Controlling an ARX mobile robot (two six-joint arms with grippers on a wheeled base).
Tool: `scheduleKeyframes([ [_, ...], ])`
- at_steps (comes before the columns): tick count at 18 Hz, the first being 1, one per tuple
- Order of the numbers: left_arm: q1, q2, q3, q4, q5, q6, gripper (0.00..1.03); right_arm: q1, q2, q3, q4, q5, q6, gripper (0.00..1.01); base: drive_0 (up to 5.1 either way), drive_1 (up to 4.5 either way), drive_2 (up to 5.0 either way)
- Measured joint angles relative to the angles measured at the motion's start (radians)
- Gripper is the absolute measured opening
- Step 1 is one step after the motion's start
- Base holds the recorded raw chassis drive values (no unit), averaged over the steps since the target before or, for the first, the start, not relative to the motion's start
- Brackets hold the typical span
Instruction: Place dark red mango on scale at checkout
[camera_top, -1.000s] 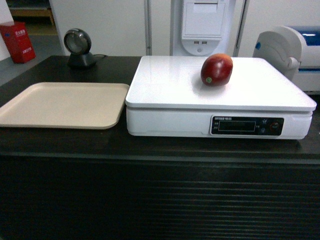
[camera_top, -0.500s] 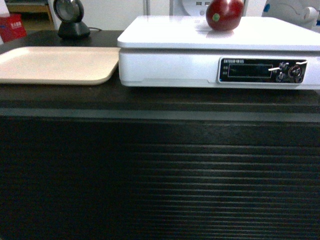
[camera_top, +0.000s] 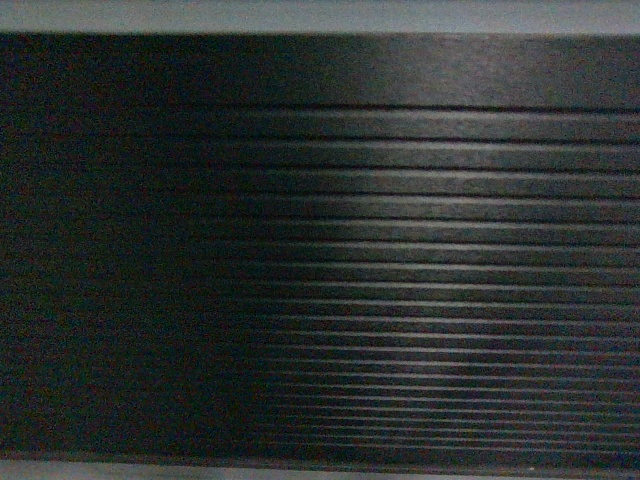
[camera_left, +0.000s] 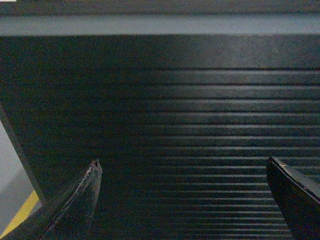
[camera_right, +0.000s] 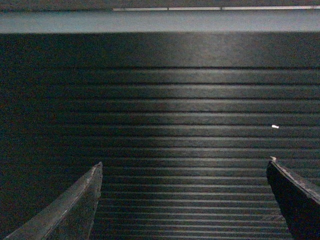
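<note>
The dark red mango and the scale are out of view in all three views. The ribbed, slatted dark front of the checkout (camera_top: 320, 260) fills the head view, with its edge as a pale band at the top. Facing that same front (camera_left: 180, 110), my left gripper (camera_left: 182, 162) is open, with nothing between its fingers. In front of those slats (camera_right: 180, 110) too, my right gripper (camera_right: 184, 162) stands open and empty, its fingers spread wide. Neither gripper shows in the head view.
At the lower left of the left wrist view, past the counter's corner, is grey floor (camera_left: 9, 175) with a yellow line (camera_left: 20, 216). A small white speck (camera_right: 275, 126) sits on a slat in the right wrist view.
The head view has dropped down: a second ago it showed the mango lying on the scale beside a beige tray, now it shows only the counter's slatted front.
</note>
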Motion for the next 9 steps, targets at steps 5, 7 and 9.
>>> scheduleKeyframes([
  [5, 0.0, 0.0, 0.0, -0.004, 0.0, 0.0, 0.98, 0.0, 0.0, 0.0, -0.003, 0.0, 0.0, 0.98, 0.0, 0.0, 0.0],
  [7, 0.0, 0.0, 0.0, -0.002, 0.0, 0.0, 0.98, 0.0, 0.0, 0.0, -0.002, 0.0, 0.0, 0.98, 0.0, 0.0, 0.0],
  [9, 0.0, 0.0, 0.0, -0.002, 0.0, 0.0, 0.98, 0.0, 0.0, 0.0, -0.001, 0.0, 0.0, 0.98, 0.0, 0.0, 0.0],
])
